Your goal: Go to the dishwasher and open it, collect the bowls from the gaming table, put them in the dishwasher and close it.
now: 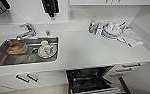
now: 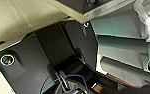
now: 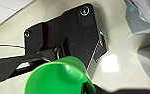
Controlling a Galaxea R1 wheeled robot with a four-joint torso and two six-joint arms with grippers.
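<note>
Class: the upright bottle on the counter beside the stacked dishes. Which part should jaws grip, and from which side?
Probably its mid-body, coming from the front edge of the counter: the bottle stands upright near the back wall, with the stacked dishes close beside it, so the front looks freest.

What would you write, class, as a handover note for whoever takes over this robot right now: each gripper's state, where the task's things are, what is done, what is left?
Right gripper: a green bowl sits close against it; grasp not clearly visible.
Left gripper: state cannot be told.
Dishwasher: open below the white counter, something green on its dark rack.
Done: dishwasher opened, a bowl brought over.
Left: put the green bowl in the rack, close the dishwasher.
</note>
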